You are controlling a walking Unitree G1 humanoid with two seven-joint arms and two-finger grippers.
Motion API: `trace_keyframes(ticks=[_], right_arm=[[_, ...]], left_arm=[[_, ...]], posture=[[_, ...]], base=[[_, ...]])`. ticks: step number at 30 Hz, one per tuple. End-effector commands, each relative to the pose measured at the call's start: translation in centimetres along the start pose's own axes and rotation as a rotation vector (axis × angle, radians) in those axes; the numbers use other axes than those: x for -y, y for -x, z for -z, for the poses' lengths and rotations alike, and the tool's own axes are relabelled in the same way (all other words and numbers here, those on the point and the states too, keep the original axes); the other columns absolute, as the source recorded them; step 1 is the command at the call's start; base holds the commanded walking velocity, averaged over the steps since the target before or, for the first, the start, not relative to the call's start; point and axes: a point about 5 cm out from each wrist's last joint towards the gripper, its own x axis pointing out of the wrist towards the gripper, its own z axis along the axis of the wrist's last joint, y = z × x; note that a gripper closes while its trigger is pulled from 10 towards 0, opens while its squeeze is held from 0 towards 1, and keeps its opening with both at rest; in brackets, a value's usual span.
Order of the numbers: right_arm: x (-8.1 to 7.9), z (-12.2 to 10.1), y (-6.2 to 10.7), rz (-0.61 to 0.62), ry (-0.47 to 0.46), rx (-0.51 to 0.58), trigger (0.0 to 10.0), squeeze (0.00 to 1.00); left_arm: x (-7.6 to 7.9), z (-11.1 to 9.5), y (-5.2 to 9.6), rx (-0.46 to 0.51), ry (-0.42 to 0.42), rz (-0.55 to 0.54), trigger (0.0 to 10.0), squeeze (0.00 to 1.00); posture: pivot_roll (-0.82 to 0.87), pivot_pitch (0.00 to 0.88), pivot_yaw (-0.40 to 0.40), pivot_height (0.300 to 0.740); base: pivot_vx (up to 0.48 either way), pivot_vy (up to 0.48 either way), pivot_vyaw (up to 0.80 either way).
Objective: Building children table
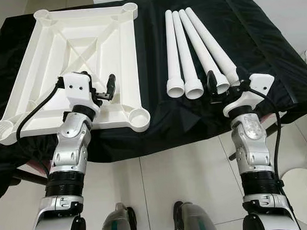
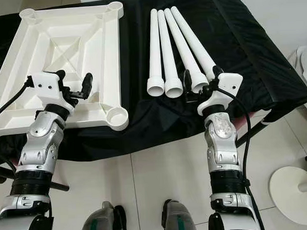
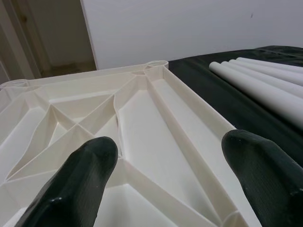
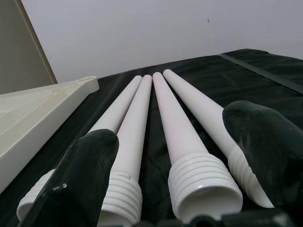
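A white plastic tabletop (image 1: pixel 90 41) lies upside down on the left of the black-draped table, ribs and round corner sockets (image 1: pixel 139 117) facing up. Several white tapered legs (image 1: pixel 191 43) lie side by side to its right, threaded ends toward me. My left gripper (image 1: pixel 99 89) hovers open over the tabletop's near edge, and the ribbed underside (image 3: pixel 142 118) shows between its fingers (image 3: pixel 80 175). My right gripper (image 1: pixel 226 82) is open just short of the threaded ends of the two right-hand legs (image 4: pixel 189 137), holding nothing.
The black cloth (image 1: pixel 241 21) covers the whole table and hangs over its near edge. Below it is a pale tiled floor (image 1: pixel 190 169) with my feet (image 1: pixel 122 222) on it. A white round base (image 2: pixel 297 190) stands on the floor at right.
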Motion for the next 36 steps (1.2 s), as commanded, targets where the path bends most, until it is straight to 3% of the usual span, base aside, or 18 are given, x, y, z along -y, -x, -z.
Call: trace_keyframes(ticks=[1,12,18,26,30,36], right_arm=[[-0.2,0.0,0.1,-0.001,-0.013,-0.002,10.0,0.00],[-0.9,-0.2,-0.5,-0.015,-0.031,0.007,10.0,0.00],[-0.9,-0.4,-1.4,-0.056,-0.035,0.006,10.0,0.00],[-0.8,-0.6,-2.5,-0.091,-0.031,-0.003,10.0,0.00],[-0.8,-0.9,-3.3,-0.104,-0.031,0.008,10.0,0.00],[0.9,-1.9,-4.0,-0.122,0.008,0.030,10.0,0.00]], left_arm=[[-0.4,0.5,0.5,-0.026,-0.018,-0.048,10.0,0.00],[-1.1,0.2,0.6,-0.024,-0.044,-0.061,10.0,0.00],[-2.1,-0.6,0.4,-0.011,-0.083,-0.079,10.0,0.00],[-2.8,-1.0,0.7,-0.002,-0.105,-0.109,10.0,0.00],[-2.4,-1.1,0.3,0.009,-0.099,-0.114,10.0,0.00],[-1.0,-1.4,-0.4,0.042,-0.070,-0.099,10.0,0.00]], posture=[[-0.07,0.119,0.064,0.740],[-0.03,0.090,0.045,0.740],[0.01,0.104,-0.039,0.740],[0.03,0.097,-0.071,0.740],[0.00,0.067,-0.059,0.740],[-0.06,0.087,-0.036,0.740]], base=[[0.000,0.000,0.00],[0.000,0.000,0.00],[0.000,0.000,0.00],[0.000,0.000,0.00],[0.000,0.000,0.00],[0.000,0.000,0.00]])
